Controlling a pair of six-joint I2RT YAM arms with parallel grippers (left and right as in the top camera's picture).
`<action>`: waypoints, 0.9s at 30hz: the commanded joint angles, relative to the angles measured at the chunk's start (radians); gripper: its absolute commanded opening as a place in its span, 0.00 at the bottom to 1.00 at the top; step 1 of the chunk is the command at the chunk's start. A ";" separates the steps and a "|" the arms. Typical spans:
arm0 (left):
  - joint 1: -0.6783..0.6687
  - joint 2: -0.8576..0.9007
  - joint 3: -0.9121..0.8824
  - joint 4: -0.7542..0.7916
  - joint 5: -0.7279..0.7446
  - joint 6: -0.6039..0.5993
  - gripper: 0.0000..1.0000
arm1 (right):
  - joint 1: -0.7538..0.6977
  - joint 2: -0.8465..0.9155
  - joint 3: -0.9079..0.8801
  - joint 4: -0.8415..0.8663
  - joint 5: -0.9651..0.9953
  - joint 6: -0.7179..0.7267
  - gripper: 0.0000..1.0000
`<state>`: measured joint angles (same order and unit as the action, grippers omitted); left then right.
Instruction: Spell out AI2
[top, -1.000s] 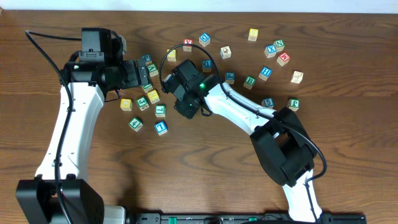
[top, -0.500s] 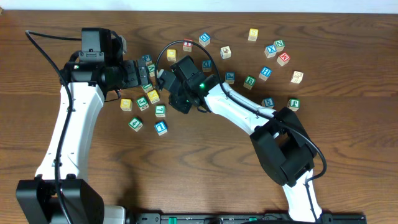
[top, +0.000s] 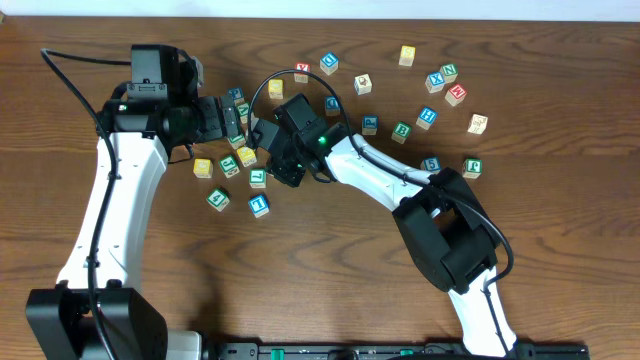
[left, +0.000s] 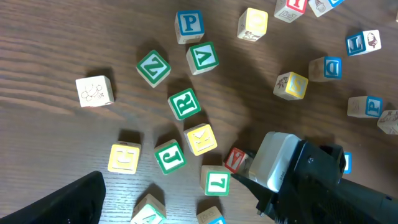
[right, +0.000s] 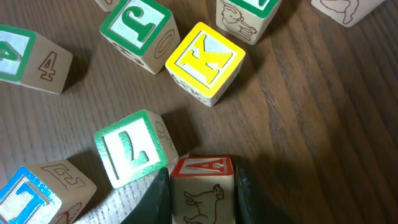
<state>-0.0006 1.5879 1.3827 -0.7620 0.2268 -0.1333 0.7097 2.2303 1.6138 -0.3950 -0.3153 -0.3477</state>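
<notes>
A cube (right: 202, 169) sits in the left-centre cluster on the counter (right: 323, 112), dead between the right gripper (right: 201, 202) fingers, which are clenched on two opposite side faces. On one flank the green L cube (right: 130, 149) is just beside it, with the yellow K cube (right: 205, 59) near, ahead. It's a cube, so no long axis. The left gripper (top: 232, 120) is close by, spread wide and empty. My read: open the right gripper to release the cube beside L.

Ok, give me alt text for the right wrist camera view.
The right tool grips a red-framed A cube. On the wooden table beside it lies a green L cube, with a yellow K cube and a green J cube beyond.
</notes>
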 joint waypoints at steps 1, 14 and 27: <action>0.006 -0.006 0.011 -0.005 -0.003 0.002 0.98 | -0.010 0.032 -0.007 -0.005 -0.020 0.019 0.12; 0.006 -0.006 0.011 -0.005 -0.003 0.002 0.98 | -0.063 0.032 -0.007 -0.026 -0.069 0.043 0.21; 0.006 -0.006 0.011 -0.005 -0.003 0.002 0.98 | -0.063 0.032 -0.007 0.025 -0.133 -0.036 0.20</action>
<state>-0.0006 1.5879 1.3827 -0.7620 0.2268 -0.1333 0.6491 2.2379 1.6135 -0.3874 -0.4122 -0.3553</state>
